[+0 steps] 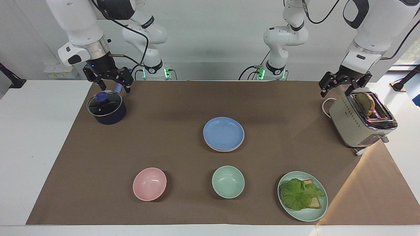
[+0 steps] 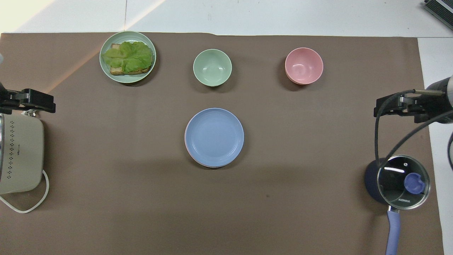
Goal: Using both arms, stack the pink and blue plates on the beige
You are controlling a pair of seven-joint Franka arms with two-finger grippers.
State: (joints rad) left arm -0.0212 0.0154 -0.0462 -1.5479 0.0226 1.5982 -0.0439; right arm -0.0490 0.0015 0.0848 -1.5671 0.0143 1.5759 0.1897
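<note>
Blue plate tops stack mid-table, well apart from both claws. Left gripper over toaster, right gripper over pot, fingers apart, empty. Best keep clear.

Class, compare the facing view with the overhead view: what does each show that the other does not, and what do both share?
Only the facing view shows both arms' bases and the slice of toast in the cream toaster.

Only the overhead view shows most of the dark lidded saucepan's long lavender handle.

Both show the round blue plate topping the stack mid-table, and the left gripper and right gripper, open and empty.
</note>
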